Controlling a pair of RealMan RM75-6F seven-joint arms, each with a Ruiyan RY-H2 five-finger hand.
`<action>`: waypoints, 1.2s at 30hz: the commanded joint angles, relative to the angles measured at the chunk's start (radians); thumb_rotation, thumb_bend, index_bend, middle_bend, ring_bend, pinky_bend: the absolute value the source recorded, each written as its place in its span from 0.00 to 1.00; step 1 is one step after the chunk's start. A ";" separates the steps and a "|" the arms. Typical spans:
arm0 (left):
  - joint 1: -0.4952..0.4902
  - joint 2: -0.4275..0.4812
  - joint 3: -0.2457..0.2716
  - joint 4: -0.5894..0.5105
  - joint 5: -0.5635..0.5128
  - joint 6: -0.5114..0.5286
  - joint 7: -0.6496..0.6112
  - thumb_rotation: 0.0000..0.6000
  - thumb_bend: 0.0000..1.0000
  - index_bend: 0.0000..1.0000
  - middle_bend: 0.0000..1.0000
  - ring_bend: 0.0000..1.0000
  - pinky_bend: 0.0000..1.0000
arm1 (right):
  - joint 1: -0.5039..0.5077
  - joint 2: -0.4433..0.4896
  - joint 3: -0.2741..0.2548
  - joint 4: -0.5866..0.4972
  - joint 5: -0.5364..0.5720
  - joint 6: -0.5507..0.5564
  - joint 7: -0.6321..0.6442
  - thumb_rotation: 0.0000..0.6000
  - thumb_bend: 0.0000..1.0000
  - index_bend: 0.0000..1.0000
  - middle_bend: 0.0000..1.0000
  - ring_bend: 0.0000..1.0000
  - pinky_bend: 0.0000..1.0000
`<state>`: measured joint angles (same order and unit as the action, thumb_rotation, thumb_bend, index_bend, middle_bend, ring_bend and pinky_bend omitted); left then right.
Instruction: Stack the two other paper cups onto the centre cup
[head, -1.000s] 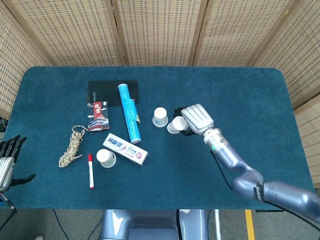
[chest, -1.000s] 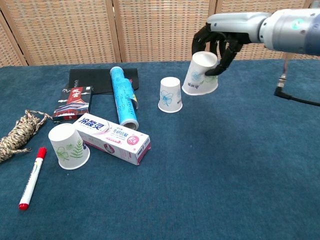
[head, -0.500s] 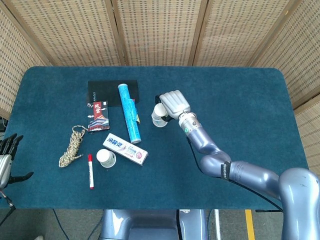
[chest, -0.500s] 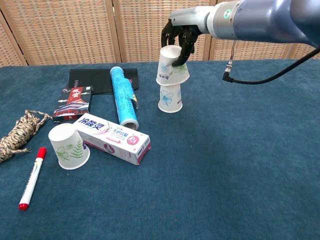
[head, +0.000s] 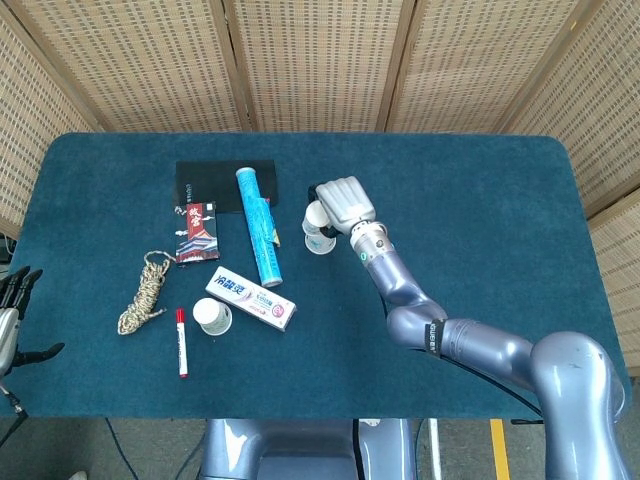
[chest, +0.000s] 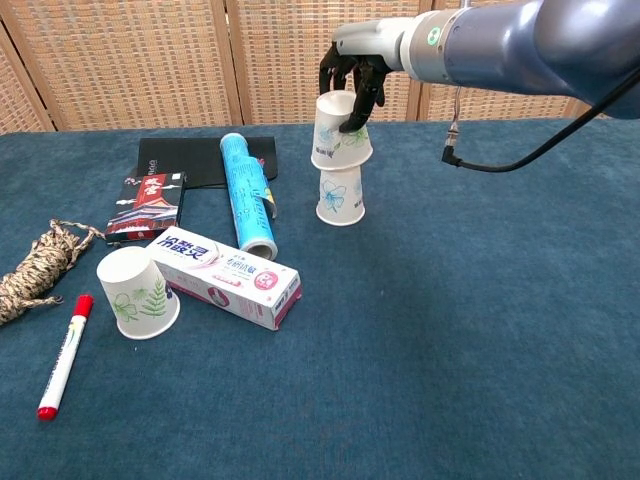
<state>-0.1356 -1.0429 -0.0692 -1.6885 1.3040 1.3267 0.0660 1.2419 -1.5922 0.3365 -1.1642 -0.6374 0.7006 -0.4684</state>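
Note:
My right hand (chest: 352, 78) (head: 341, 203) grips an upside-down white paper cup (chest: 340, 132) and holds it just above the centre cup (chest: 340, 196), which stands upside down on the blue cloth. In the head view the hand hides part of the held cup, and the centre cup's rim (head: 318, 243) shows under it. A third upside-down cup (chest: 137, 293) (head: 212, 317) with a green leaf print stands at the front left beside the toothpaste box. My left hand (head: 12, 310) hangs at the table's left edge, fingers apart, holding nothing.
A toothpaste box (chest: 226, 277), blue tube (chest: 246, 194), black booklet (chest: 205, 158), small packet (chest: 145, 207), rope coil (chest: 38, 270) and red marker (chest: 64, 355) lie on the left half. The right arm's cable (chest: 520, 150) hangs to the right of the cups.
My right hand carried its cup leftward from beside the centre cup to directly over it. It shifted only slightly in the last half second. My left hand stayed almost still at the edge.

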 joint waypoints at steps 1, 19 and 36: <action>-0.001 0.000 -0.001 0.001 -0.002 0.000 -0.001 1.00 0.00 0.00 0.00 0.00 0.00 | 0.006 0.022 -0.009 -0.017 0.058 -0.054 0.000 1.00 0.10 0.18 0.22 0.24 0.31; 0.000 -0.012 0.004 0.017 0.027 0.018 -0.011 1.00 0.00 0.00 0.00 0.00 0.00 | -0.144 0.236 -0.121 -0.260 -0.214 0.114 0.096 1.00 0.00 0.00 0.00 0.00 0.00; -0.021 -0.077 0.040 0.104 0.198 0.058 -0.044 1.00 0.00 0.00 0.00 0.00 0.00 | -0.639 0.338 -0.415 -0.179 -0.792 0.613 0.418 1.00 0.00 0.03 0.00 0.00 0.00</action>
<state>-0.1453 -1.1102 -0.0335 -1.5990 1.4845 1.3904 0.0303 0.6974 -1.2932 -0.0304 -1.2695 -1.4483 1.2487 0.0057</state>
